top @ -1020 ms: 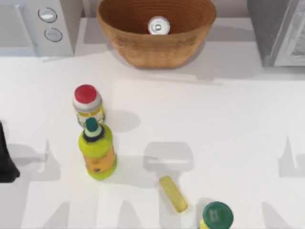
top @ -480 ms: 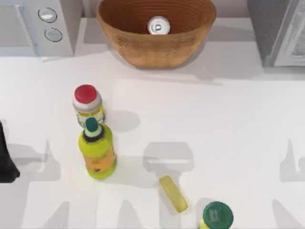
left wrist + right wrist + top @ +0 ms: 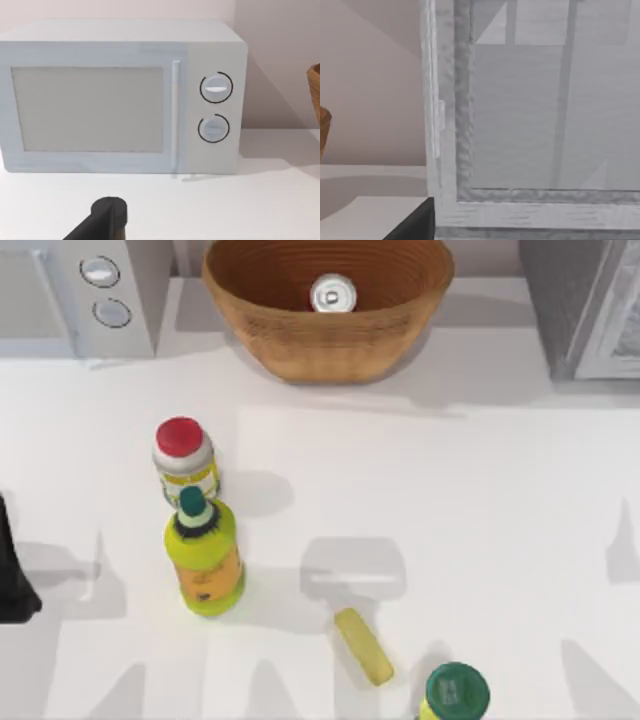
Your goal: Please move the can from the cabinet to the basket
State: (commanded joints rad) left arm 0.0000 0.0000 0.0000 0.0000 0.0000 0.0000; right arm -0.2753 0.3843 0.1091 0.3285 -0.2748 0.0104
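The left arm (image 3: 12,580) sits parked at the tabletop's left edge; whether its pincer (image 3: 107,220) is released or clenched I cannot tell. A microwave (image 3: 80,295) fills the far-left corner. A red-capped jar (image 3: 184,458) and a yellow bottle (image 3: 204,558) stand touching, left of the middle. The can (image 3: 333,294) stands upright inside the basket (image 3: 300,345) at the far edge. A yellow bar (image 3: 363,646) and a green cap (image 3: 457,692) lie near the front edge. The cabinet (image 3: 585,305) occupies the far-right corner.
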